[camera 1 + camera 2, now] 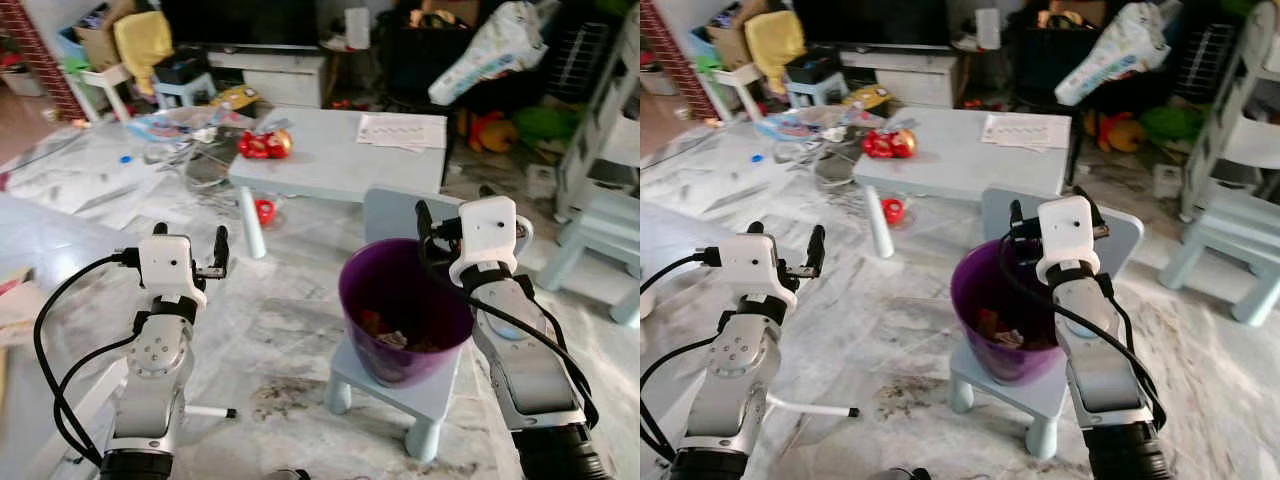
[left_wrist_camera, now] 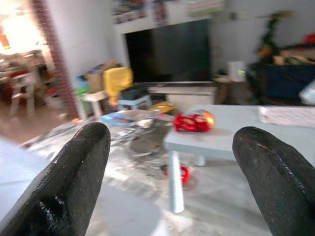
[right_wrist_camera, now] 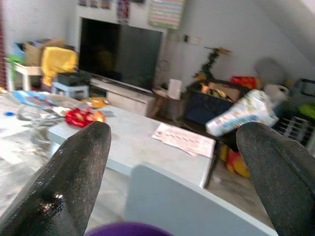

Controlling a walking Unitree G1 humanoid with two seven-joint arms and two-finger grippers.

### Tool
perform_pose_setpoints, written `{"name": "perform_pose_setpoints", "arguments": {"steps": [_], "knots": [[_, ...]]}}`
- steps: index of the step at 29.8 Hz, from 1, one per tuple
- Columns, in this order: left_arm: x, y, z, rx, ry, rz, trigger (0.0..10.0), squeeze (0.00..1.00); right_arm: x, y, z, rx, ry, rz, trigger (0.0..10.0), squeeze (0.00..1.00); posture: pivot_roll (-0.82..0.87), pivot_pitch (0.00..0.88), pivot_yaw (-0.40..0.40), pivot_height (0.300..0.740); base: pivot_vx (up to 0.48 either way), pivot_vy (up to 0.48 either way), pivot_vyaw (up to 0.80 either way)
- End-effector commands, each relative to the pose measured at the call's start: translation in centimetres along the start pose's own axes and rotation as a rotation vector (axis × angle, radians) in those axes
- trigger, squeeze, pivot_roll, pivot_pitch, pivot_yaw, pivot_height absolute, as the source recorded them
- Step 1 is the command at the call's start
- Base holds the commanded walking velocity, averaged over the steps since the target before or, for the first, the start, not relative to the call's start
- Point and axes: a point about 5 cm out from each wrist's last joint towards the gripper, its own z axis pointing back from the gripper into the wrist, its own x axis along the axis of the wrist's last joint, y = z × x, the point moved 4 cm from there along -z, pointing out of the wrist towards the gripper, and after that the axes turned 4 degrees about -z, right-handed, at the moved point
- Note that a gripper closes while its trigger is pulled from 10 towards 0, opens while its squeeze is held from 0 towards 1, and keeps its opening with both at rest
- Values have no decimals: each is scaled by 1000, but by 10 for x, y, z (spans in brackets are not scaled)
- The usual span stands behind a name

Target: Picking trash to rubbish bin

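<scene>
A purple rubbish bin (image 1: 405,300) stands on the seat of a small light-blue chair (image 1: 425,395), with some crumpled trash (image 1: 392,336) at its bottom. My right gripper (image 1: 1050,212) is held open just above the bin's far right rim, nothing between its fingers (image 3: 74,182). My left gripper (image 1: 190,240) is raised over the marble floor to the bin's left, also open and holding nothing. A red and gold wrapper-like object (image 1: 264,144) lies on the low blue table (image 1: 330,165). Beneath that table, a small red item (image 1: 264,211) is on the floor.
Papers (image 1: 402,130) lie on the table's far right. A white stick (image 1: 210,411) rests on the floor by my left arm. Clutter, a TV cabinet (image 1: 270,70) and toys line the back; another pale chair (image 1: 605,230) stands at right.
</scene>
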Motion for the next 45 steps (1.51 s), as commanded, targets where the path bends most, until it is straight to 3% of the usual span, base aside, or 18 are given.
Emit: {"name": "perform_pose_setpoints", "arguments": {"steps": [1,26,39,45], "knots": [[7,10,-3,61,1,13,10000,0,0,-1,-3,8,-1,3,10000,1000,-37,25,81,740,0,0,800],[19,5,-9,107,7,-7,10000,0,4,-6,-13,10,-18,-36,10000,992,-40,31,83,740,0,0,800],[12,15,-4,165,41,-52,10000,0,13,-1,-18,52,-50,-53,10000,992,-38,30,80,740,0,0,800],[3,16,0,159,76,-25,10000,0,15,3,-19,76,-64,-43,10000,988,-35,29,79,740,0,0,800]]}}
